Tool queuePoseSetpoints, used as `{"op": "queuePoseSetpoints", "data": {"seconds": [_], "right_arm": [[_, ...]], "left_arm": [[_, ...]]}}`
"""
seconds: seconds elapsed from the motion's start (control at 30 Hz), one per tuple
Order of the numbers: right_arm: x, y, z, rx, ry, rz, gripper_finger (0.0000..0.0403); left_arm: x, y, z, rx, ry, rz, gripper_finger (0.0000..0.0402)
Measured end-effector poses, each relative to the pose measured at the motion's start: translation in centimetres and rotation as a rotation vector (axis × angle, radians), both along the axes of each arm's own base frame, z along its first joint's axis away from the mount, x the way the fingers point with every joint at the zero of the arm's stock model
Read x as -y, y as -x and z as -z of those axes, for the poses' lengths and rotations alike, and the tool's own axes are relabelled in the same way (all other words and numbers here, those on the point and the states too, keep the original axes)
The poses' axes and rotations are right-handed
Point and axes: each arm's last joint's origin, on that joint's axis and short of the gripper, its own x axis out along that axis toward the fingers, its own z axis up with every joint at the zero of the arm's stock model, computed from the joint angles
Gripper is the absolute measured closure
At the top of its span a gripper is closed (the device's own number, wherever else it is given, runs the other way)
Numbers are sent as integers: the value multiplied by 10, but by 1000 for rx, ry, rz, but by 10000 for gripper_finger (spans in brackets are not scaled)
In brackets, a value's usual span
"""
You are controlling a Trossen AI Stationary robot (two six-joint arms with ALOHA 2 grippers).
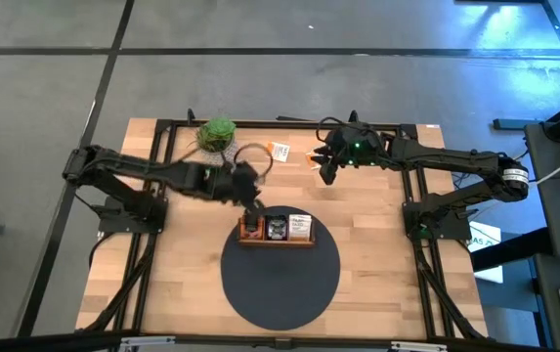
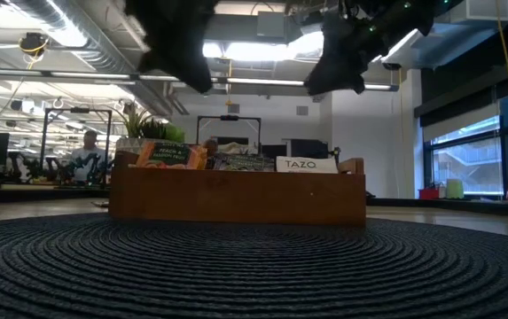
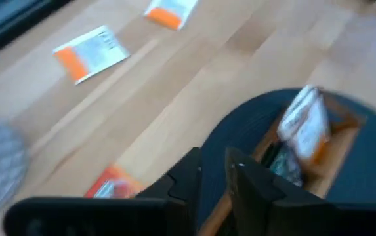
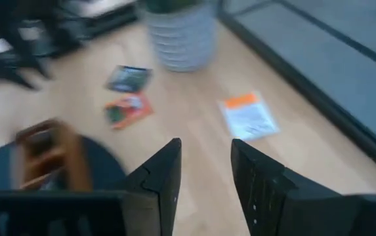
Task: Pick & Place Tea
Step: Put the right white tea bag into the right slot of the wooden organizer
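- The wooden tray (image 1: 276,242) sits at the far edge of the round dark mat (image 1: 280,284); everything below is placed from this tray.
- The tray holds tea packets standing in its three parts: an orange one (image 2: 170,156) at one end, a dark one (image 2: 243,162) in the middle, a white one (image 2: 307,165) at the other end.
- The left gripper (image 1: 253,207) hangs just above the tray's left end; its fingers (image 3: 186,177) stand a little apart with nothing between them.
- The right gripper (image 1: 326,174) hovers well behind the tray, toward the table's far right; its fingers (image 4: 165,174) stand apart and hold nothing.
- A white-orange packet (image 1: 280,151) lies flat on the table (image 1: 387,244) behind the tray, near the far edge.
- A second white-orange packet (image 1: 313,160) lies just right of that one, close beside the right gripper.
- In the right wrist view a red-orange packet (image 4: 128,109) and a dark green packet (image 4: 128,78) lie near each other on the wood, between the tray and the plant pot.
- The potted plant (image 1: 217,135) stands behind the tray to its left, by the far edge.
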Motion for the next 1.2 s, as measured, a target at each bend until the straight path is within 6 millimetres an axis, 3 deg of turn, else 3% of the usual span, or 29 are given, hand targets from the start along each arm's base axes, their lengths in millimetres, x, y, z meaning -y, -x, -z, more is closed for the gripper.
{"op": "queuePoseSetpoints", "data": {"seconds": [0.13, 0.23, 0.33, 0.53, 0.73, 0.93, 1.2], "right_arm": [[2, 5, 5, -84, 42, 84, 267], [10, 9, 11, -106, -58, 185, 267], [26, 16, 21, -140, -160, 323, 267], [65, 17, 56, -256, -253, 416, 267], [91, 13, 103, -374, -372, 477, 267], [101, 2, 138, -401, -453, 443, 267], [103, 2, 152, -460, -404, 496, 267]], "left_arm": [[-31, -6, -1, 21, 19, 43, 335], [-55, -8, -5, 63, -8, 22, 338], [-75, -9, -9, 118, -14, 5, 338], [-98, -9, -16, 198, -34, 41, 334], [-106, -7, -17, 203, -55, 61, 336], [-106, -7, -17, 188, -80, 88, 338], [-106, -7, -16, 176, -93, 102, 335]]}}
